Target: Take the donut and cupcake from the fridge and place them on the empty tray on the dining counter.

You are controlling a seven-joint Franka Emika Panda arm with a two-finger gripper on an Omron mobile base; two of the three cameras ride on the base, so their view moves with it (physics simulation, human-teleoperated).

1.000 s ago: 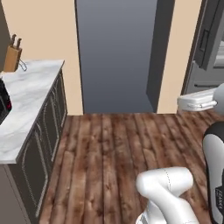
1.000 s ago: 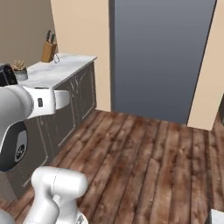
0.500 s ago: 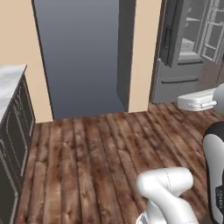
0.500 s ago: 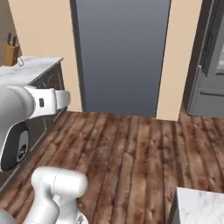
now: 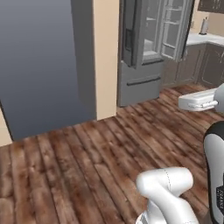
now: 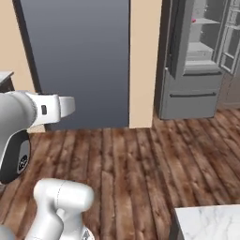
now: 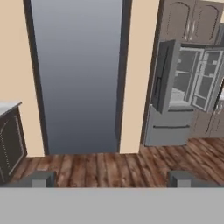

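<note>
Gripper (image 7: 111, 178) empty, jaws spread to their widest; in the hand view its two dark finger tips rise far apart at the bottom edge, nothing between them. It looks level across the wood floor (image 7: 109, 164) at a tall dark doorway (image 7: 78, 74) straight ahead. The fridge (image 7: 175, 94) stands far and to the right of the gripper's line, past a tan wall pier (image 7: 138, 74), both upper doors swung open, pale shelves showing. A dark cabinet (image 7: 9, 144) sits at the near left.

Left base view: fridge (image 5: 146, 48) at the far upper right, doors open, grey drawers below. The arm's white forearm (image 5: 197, 100) reaches in from the right edge, well short of the fridge. A counter with a paper towel roll (image 5: 204, 26) lies farther right. Donut and cupcake too small to pick out here.

Right base view: fridge (image 6: 197, 61) far right, open. A small reddish speck on an upper shelf may be one of the items; cannot tell which. Corner of the white marble dining counter (image 6: 208, 225) at the near lower right. Tray not made out.

Judgement: this is the approach stage, nothing picked yet. The fridge interior lies ahead and right of the gripper and well apart from it, so the base likely needs to bring the open shelves in front of the hand before any reach.
</note>
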